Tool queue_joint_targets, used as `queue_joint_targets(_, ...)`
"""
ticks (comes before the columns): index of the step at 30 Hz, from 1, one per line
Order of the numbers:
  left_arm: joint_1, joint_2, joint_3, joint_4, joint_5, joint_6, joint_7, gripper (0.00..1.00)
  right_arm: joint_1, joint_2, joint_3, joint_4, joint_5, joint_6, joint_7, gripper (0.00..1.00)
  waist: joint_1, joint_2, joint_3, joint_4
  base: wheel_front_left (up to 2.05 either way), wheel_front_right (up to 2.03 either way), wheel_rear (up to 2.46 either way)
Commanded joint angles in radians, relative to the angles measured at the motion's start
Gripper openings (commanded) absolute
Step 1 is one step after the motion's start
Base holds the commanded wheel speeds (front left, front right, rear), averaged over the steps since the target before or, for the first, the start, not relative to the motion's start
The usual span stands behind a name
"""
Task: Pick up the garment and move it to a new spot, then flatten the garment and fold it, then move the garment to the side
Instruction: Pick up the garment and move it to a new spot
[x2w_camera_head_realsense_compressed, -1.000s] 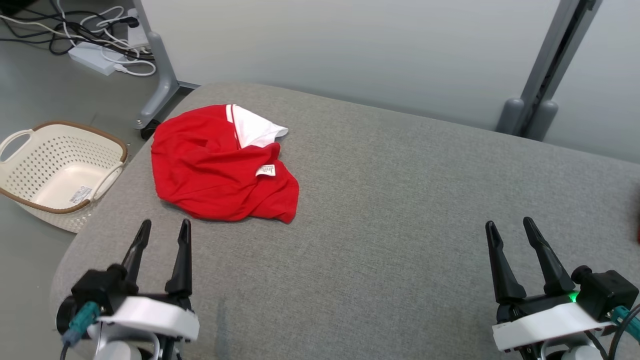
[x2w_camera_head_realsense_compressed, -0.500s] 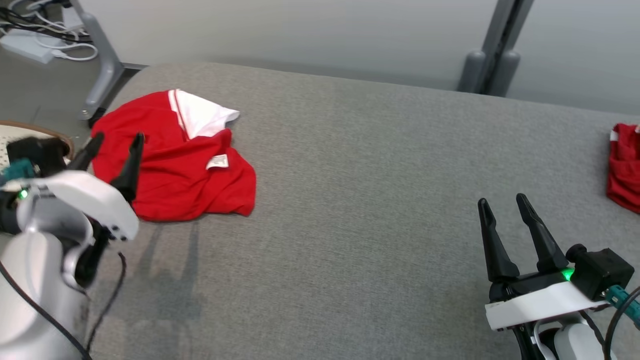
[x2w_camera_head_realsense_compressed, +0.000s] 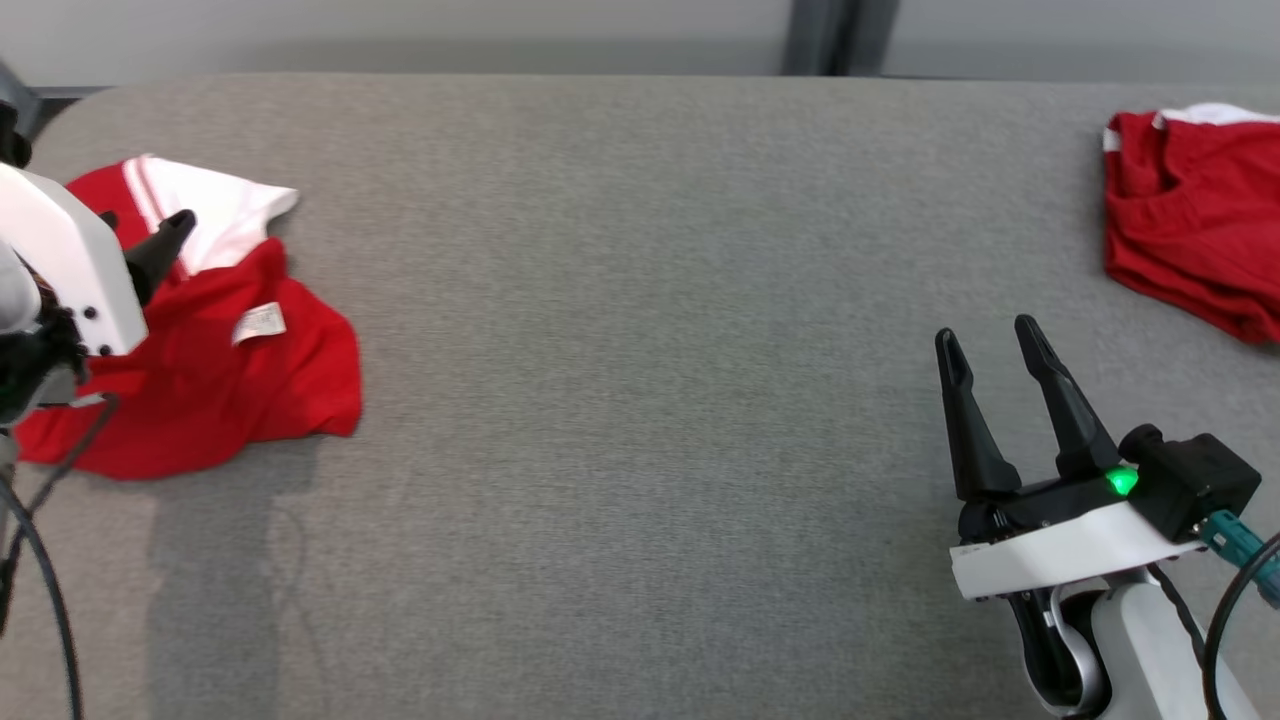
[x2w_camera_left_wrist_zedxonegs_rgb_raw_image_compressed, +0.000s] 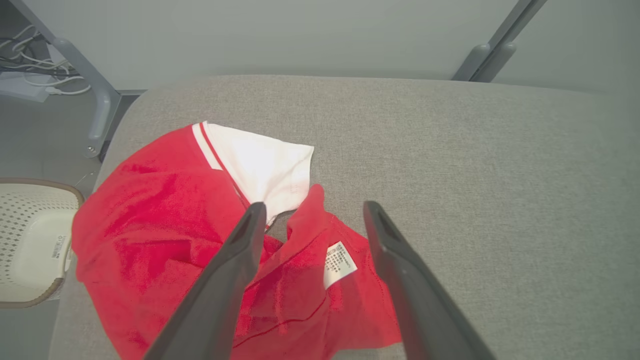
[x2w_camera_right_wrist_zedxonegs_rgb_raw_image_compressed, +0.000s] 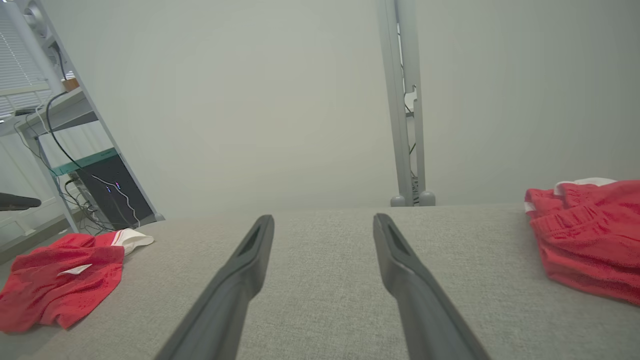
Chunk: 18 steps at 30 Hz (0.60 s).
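A crumpled red garment (x2w_camera_head_realsense_compressed: 230, 380) with a white panel and a small white label lies at the left end of the grey padded table (x2w_camera_head_realsense_compressed: 640, 300). In the left wrist view my left gripper (x2w_camera_left_wrist_zedxonegs_rgb_raw_image_compressed: 312, 210) hovers open over the garment (x2w_camera_left_wrist_zedxonegs_rgb_raw_image_compressed: 160, 235), its fingers astride the label, and nothing is between them. One dark finger (x2w_camera_head_realsense_compressed: 160, 250) of it shows over the cloth at the left edge of the head view. At the lower right my right gripper (x2w_camera_head_realsense_compressed: 990, 340) stands open and empty above bare table, far from the garment (x2w_camera_right_wrist_zedxonegs_rgb_raw_image_compressed: 55, 285).
A second red garment (x2w_camera_head_realsense_compressed: 1190, 230) lies at the table's far right edge, also visible from the right wrist (x2w_camera_right_wrist_zedxonegs_rgb_raw_image_compressed: 590, 240). A cream basket (x2w_camera_left_wrist_zedxonegs_rgb_raw_image_compressed: 30, 240) stands on the floor left of the table, near a grey frame leg (x2w_camera_left_wrist_zedxonegs_rgb_raw_image_compressed: 100, 105). Wide bare table lies between the garments.
The head camera has swung right, bringing the second garment into view. My left arm has reached out over the crumpled garment. The right gripper has shifted a little.
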Motion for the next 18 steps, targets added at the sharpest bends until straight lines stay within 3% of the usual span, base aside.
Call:
queue_joint_targets(1,-0.043,0.028,-0.012,0.022,-0.031,-0.001,0.028,1.00,-0.020,-0.003,-0.002,-0.006,-0.004,0.000,-0.003,1.00,0.0000,0.0000,0.053,-0.064,0.00,0.00,0.00)
queue_joint_targets(7,-0.112,0.105,-0.065,0.116,-0.059,-0.001,0.141,1.00,-0.047,0.004,0.003,-0.013,-0.002,0.000,-0.003,1.00,0.0000,0.0000,0.100,-0.143,0.00,0.00,0.00)
queue_joint_targets(18,-0.162,0.164,-0.115,0.252,-0.044,0.000,0.203,1.00,-0.073,0.018,0.009,-0.025,-0.002,0.000,-0.003,1.00,0.0000,0.0000,0.166,-0.219,0.00,0.00,0.00)
